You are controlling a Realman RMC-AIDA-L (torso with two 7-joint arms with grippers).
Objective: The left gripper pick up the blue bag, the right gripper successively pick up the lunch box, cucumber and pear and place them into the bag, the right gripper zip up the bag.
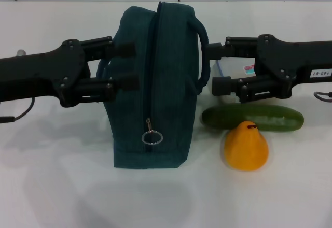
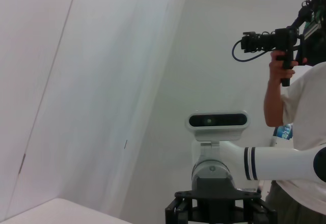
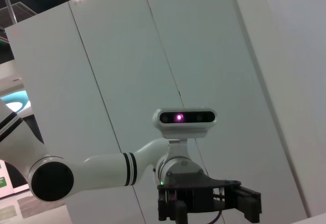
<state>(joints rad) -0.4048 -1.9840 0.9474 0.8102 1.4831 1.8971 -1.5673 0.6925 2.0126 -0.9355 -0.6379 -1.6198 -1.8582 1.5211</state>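
The blue bag (image 1: 155, 83) stands upright mid-table in the head view, its zipper pull with a metal ring (image 1: 151, 134) at the near end. My left gripper (image 1: 126, 63) is open at the bag's left side, with the fingers above its left handle (image 1: 101, 68). My right gripper (image 1: 217, 67) is open at the bag's right side, next to the right handle (image 1: 201, 57). The lunch box (image 1: 232, 68) lies mostly hidden behind the right gripper. The green cucumber (image 1: 252, 118) lies right of the bag. The yellow-orange pear (image 1: 246, 146) sits just in front of it.
The white table (image 1: 62, 186) stretches in front and to the left of the bag. The left wrist view shows the other arm's wrist camera (image 2: 217, 120) and a person (image 2: 298, 117) holding a camera. The right wrist view shows the opposite arm (image 3: 102, 170) against wall panels.
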